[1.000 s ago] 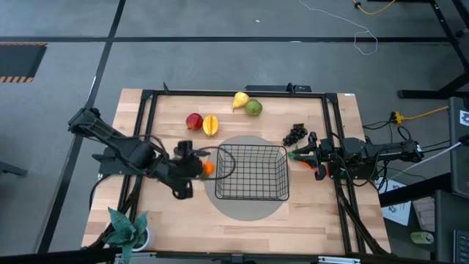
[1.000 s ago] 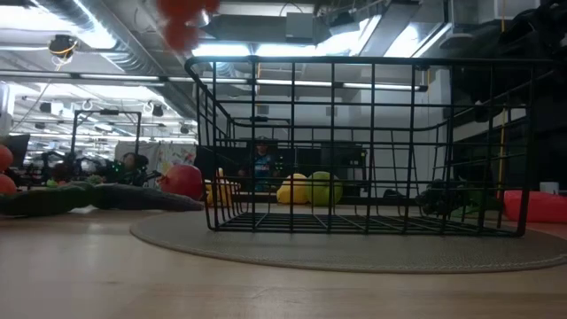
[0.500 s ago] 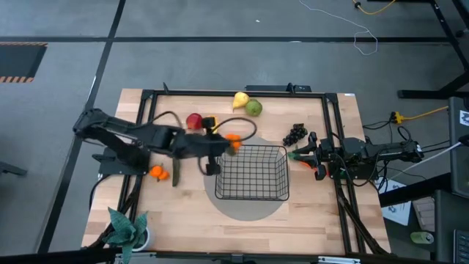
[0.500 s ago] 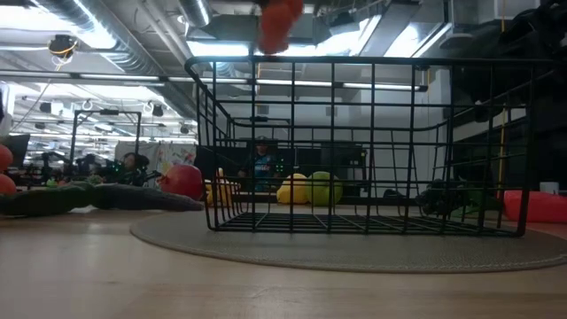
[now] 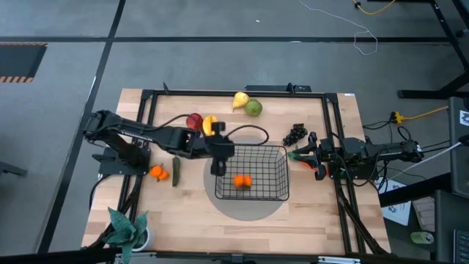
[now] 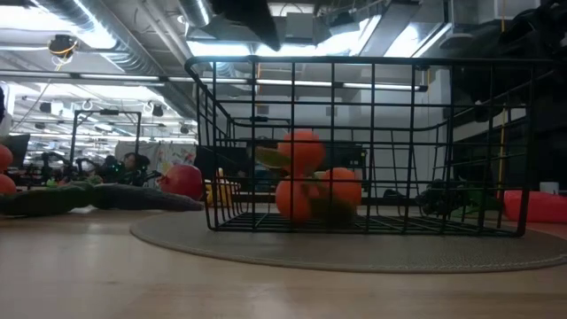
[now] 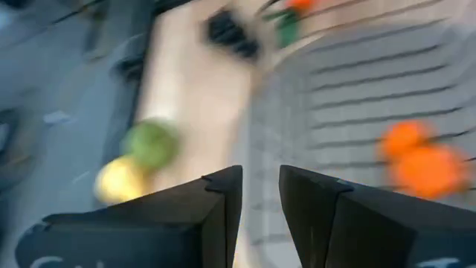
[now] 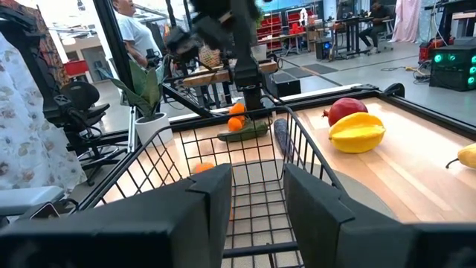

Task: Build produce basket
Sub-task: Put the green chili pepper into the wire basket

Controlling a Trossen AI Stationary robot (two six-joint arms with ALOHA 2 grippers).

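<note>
The left gripper (image 5: 217,152) hangs over the basket's (image 5: 272,192) 9 o'clock rim, jaws a little apart and holding nothing. The oranges (image 5: 242,180) lie inside the basket. The red apple (image 5: 193,120) sits at its 10 o'clock, nearer the left arm.

- Basket (image 5: 267,155): black wire grid.
- Oranges (image 5: 242,180) inside it: bright orange, with a green leaf showing in the low view.
- Apple (image 5: 193,120): dark red.
- Ridged fruit (image 5: 209,125): yellow.
- Pear (image 5: 239,100): yellow.
- Second apple (image 5: 253,108): green.
- Grapes (image 5: 294,133): near black.
- Cucumber (image 5: 176,171): dark green.
- Table (image 5: 322,213): pale wood.
- Round mat (image 5: 253,209): grey.
</note>
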